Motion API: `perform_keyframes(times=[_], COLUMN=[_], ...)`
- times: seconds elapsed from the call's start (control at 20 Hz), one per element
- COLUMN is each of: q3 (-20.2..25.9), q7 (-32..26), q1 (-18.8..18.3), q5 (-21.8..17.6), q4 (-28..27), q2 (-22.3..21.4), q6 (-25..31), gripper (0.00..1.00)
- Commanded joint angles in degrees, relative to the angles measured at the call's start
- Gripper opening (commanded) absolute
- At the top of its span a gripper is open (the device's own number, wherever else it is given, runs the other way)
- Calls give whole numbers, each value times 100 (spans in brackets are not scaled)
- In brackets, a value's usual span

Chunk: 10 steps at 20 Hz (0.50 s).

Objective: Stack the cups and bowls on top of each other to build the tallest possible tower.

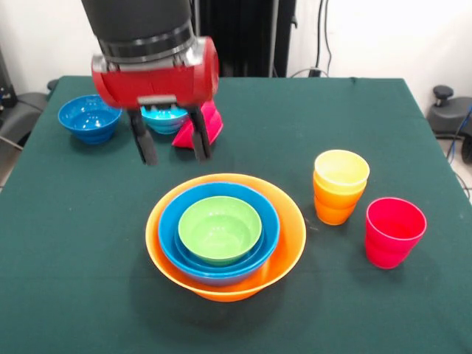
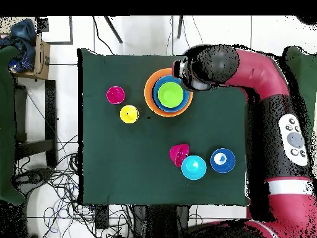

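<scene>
The tower stands at the table's middle: a very large orange bowl holds nested blue bowls with a small green bowl on top. In the overhead view the green bowl sits inside the orange rim. My gripper hangs open and empty high above the tower's left edge. A yellow cup sits nested in an orange cup to the right, and a red cup stands beside them. In the overhead view the arm's head hides the gripper.
At the far left stand a dark-blue bowl and a light-blue bowl. A red-pink piece lies on its side behind my fingers. Overhead shows the yellow cup, red cup, light-blue bowl and dark-blue bowl.
</scene>
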Motion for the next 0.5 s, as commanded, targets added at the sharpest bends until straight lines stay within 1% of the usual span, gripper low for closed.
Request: perform_keyframes(times=[0.05,0.15,0.35,0.5], q3=[164,164,192,244], q7=[-1174,-1150,-1125,-1148], q1=[-249,-261,-264,-312], q5=[-42,-125,-326,-389], q4=[1780,2093,2489,2729], q2=[-790,-907,-1060,-1189], q6=[297,179,17,-66], gripper=[100,100,100,100])
